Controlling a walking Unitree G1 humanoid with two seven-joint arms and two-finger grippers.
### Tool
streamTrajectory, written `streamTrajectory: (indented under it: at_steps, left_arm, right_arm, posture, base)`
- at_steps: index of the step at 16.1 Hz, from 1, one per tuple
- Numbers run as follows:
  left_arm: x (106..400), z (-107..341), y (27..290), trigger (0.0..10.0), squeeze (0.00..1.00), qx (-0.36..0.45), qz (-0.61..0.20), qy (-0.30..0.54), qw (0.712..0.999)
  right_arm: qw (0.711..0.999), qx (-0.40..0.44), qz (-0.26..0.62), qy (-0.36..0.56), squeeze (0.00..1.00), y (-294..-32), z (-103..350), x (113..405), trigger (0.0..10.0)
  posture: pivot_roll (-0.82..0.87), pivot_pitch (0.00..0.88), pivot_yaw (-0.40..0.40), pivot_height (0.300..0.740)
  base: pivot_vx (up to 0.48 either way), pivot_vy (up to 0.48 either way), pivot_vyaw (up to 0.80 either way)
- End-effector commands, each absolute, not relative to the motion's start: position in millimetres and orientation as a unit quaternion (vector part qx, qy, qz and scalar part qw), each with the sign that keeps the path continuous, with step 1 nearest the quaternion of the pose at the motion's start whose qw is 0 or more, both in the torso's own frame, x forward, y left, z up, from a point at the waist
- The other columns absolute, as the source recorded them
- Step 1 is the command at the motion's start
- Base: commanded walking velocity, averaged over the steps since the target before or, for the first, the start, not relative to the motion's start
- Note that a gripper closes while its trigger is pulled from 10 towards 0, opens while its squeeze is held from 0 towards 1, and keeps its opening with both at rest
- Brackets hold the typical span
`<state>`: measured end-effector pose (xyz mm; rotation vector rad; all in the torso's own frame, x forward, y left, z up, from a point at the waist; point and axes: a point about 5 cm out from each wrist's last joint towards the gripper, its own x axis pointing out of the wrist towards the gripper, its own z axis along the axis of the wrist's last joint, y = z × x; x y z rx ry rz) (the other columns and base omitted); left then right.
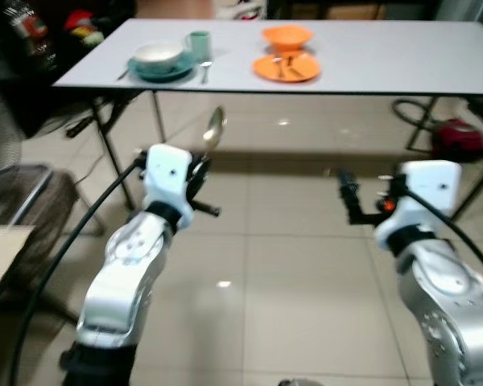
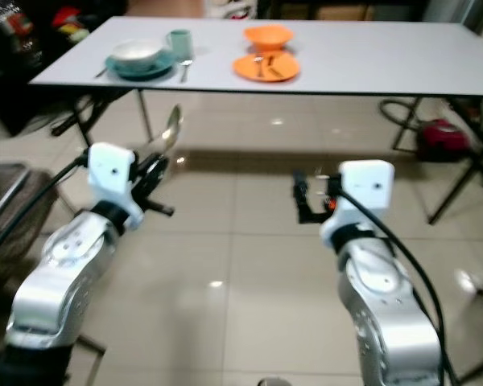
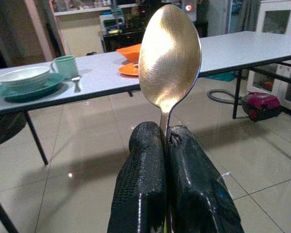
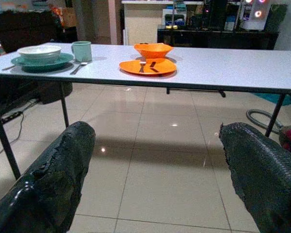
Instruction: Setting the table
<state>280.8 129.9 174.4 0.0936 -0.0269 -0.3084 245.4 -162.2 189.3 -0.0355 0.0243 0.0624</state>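
A silver metal spoon point(image 3: 169, 58) stands nearly upright in the left gripper point(image 3: 166, 145), its handle pinched between the two black fingers and its bowl pointing up and slightly forward toward the long white folding table point(image 1: 402, 56) ahead; its long axis runs from the fingertips upward. The right gripper point(image 4: 157, 160), raised at the robot's right side, hangs with its fingers spread wide apart and nothing between them. On the table's left end sit a white bowl point(image 1: 158, 55) on a teal plate point(image 1: 161, 70), a pale green mug point(image 1: 199, 43) just beside them, and a small fork point(image 1: 204, 67) lying next to the plate. Near the middle are an orange bowl point(image 1: 287, 36) and, in front of it, an orange plate point(image 1: 286, 67) with cutlery lying on it. Glossy beige floor tiles point(image 1: 266, 265) lie between robot and table. A red canister vacuum cleaner point(image 1: 459, 138) sits under the table's right end, and a dark chair point(image 1: 20, 193) stands at the robot's left.
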Motion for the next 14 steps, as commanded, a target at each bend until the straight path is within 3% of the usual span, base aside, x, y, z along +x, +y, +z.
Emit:
streamTrajectory:
  at_steps: [1, 7, 9, 14]
  left_arm:
    - [280, 181, 129, 10.0, 0.0, 0.048, -0.156, -0.024, 0.986]
    - [278, 179, 122, 10.0, 0.0, 0.056, -0.176, -0.019, 0.983]
    - [283, 176, 130, 10.0, 0.0, 0.054, -0.147, -0.017, 0.987]
    - [282, 152, 159, 10.0, 0.0, 0.049, -0.11, -0.009, 0.993]
  right_arm:
    - [0.999, -0.014, 0.028, 0.013, 0.0, -164, 188, 246, 10.0]
    - [1.0, 0.005, 0.005, 0.017, 0.0, -171, 186, 241, 10.0]
    - [1.0, 0.002, -0.003, 0.015, 0.0, -175, 186, 241, 10.0]
    - [1.0, -0.012, -0.018, 0.011, 0.0, -192, 168, 239, 10.0]
  posture:
    - [0.01, 0.0, 0.029, 0.74]
    - [0.0, 0.0, 0.057, 0.74]
    - [0.0, 0.0, 0.065, 0.74]
    - [0.0, 0.0, 0.06, 0.74]
  base:
    - [0.244, 0.0, -0.79]
    - [0.257, 0.0, -0.8]
    - [0.257, 0.0, -0.78]
    - [0.257, 0.0, -0.09]
